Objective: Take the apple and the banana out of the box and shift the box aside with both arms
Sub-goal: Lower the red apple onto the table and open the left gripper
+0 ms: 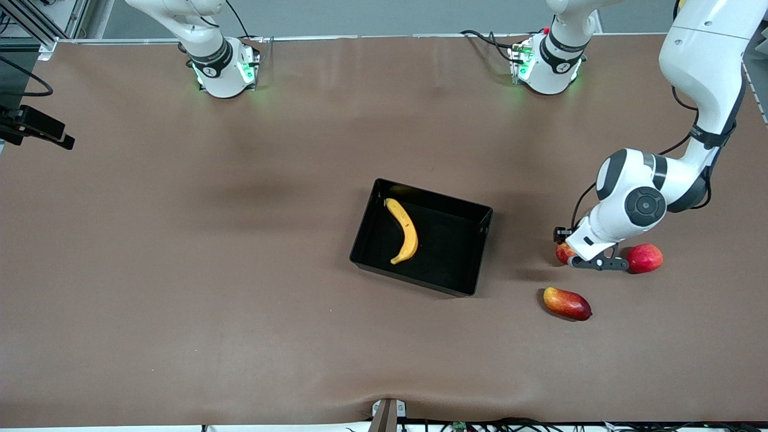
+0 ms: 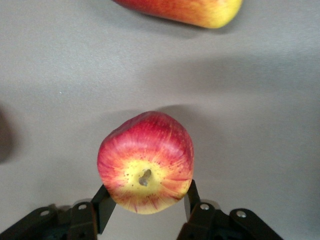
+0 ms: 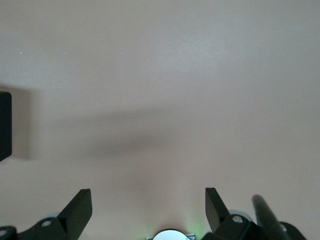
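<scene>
The banana [image 1: 404,231] lies in the black box [image 1: 451,255] at the middle of the table. The small red apple with yellow patches [image 1: 563,252] sits toward the left arm's end of the table. In the left wrist view the apple [image 2: 145,162] shows its dimpled top. My left gripper [image 1: 571,255] is down at the apple, and its fingers [image 2: 102,202] press against both sides of the fruit. My right gripper [image 3: 146,192] is open and empty, up over bare table near its own base. It is at the left edge of the front view.
A larger plain red fruit [image 1: 645,258] lies right beside the left gripper, toward the table's end. A red-yellow mango [image 1: 567,303] lies nearer to the front camera than the apple and also shows in the left wrist view [image 2: 185,10].
</scene>
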Controlling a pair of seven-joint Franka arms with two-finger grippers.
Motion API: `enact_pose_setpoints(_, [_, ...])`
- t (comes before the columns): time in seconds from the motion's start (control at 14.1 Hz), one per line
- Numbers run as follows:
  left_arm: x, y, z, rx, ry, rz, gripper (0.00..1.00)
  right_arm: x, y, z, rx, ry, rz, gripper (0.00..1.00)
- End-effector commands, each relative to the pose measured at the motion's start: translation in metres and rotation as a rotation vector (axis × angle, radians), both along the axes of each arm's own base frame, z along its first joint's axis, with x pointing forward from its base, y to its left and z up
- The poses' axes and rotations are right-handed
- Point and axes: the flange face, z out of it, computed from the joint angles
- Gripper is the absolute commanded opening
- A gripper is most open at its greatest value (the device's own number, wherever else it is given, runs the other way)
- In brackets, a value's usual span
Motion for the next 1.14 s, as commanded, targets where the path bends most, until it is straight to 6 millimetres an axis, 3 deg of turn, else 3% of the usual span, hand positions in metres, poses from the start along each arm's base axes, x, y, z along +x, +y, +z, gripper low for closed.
enact_pose_setpoints(0.0, [-0.009,-0.012,0.015,0.025,-0.009,0.001,0.00,0.005,0.001,0.002,0.007,-0.003,0.026,1.00])
enact_pose_setpoints(1.06, [-0.004,-0.007,0.018,0.024,-0.017,-0.010,0.00,0.010,-0.008,-0.004,0.001,-0.028,0.050,1.00])
